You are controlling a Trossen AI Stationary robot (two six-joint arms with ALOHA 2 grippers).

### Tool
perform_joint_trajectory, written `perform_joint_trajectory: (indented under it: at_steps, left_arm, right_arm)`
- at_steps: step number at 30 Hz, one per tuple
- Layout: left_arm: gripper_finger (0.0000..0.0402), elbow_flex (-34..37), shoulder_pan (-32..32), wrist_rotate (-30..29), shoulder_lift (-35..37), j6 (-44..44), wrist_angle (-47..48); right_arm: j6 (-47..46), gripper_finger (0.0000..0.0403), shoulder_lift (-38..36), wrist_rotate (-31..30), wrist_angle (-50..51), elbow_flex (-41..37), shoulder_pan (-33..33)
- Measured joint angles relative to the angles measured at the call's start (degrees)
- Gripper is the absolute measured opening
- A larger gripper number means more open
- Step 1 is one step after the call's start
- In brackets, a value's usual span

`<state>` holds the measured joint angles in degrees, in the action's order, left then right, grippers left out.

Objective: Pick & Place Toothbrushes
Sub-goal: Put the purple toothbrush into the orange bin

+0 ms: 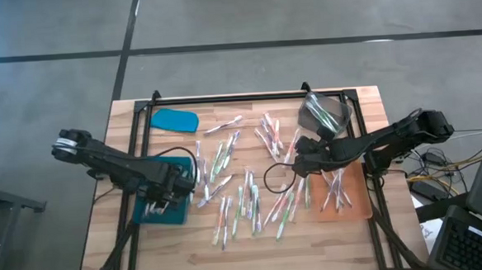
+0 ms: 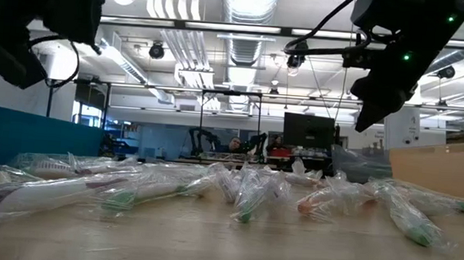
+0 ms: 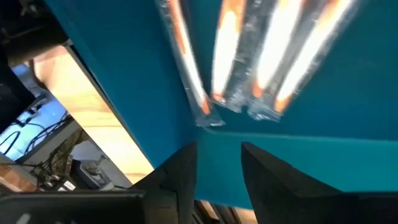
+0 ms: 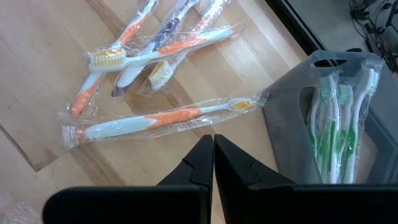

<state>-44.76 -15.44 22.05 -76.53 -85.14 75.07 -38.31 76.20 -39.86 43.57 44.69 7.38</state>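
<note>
1. two grippers matter here: your left gripper [image 1: 163,197] hangs over the teal tray [image 1: 173,166], and in the left wrist view its fingers [image 3: 180,177] stand apart with nothing between them.
2. wrapped orange-handled toothbrushes [image 3: 273,56] lie side by side on the teal tray floor just ahead of those fingers, long axes running away from the gripper, near ends close to the fingertips. they look already placed, so i judge the left arm's next move is out of the tray, not down.
3. your right gripper [image 1: 305,152] sits between the loose pile [image 1: 244,193] and the orange tray [image 1: 343,197], fingers [image 4: 208,163] pressed together, holding nothing.
4. one wrapped orange-and-white toothbrush [image 4: 155,121] lies on the wood just ahead of the right fingertips, long axis crosswise to them; more orange ones [image 4: 149,46] lie beyond it.
5. beside that brush, the grey bin [image 4: 292,109] holds green-handled toothbrushes [image 4: 333,121].
6. most brushes lie loose on the table between the teal tray and the orange tray; the right arm is nearer that pile.
</note>
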Motion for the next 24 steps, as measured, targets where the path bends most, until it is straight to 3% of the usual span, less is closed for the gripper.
perform_joint_trajectory:
  at_steps: [7, 17, 21, 24]
  left_arm:
    - [0.0126, -4.31, 0.11, -0.22, 0.02, 2.04, -0.20]
    - [0.0124, -10.61, 2.52, -6.51, 0.02, 8.07, -4.96]
    - [0.0124, -12.02, 3.96, -11.26, 0.02, 15.12, -10.98]
    - [0.0122, -12.27, 4.80, -17.87, 0.02, 25.38, -19.15]
  right_arm:
    - [0.01, 0.0008, -0.02, 0.00, -0.17, 0.00, 0.00]
    - [0.03, 0.0008, -0.02, -0.01, -0.26, 0.00, 0.00]
    - [0.73, 0.0008, -0.02, 0.00, -0.40, 0.00, 0.00]
    - [1.05, 0.0008, -0.02, -0.02, -0.54, 0.00, -0.01]
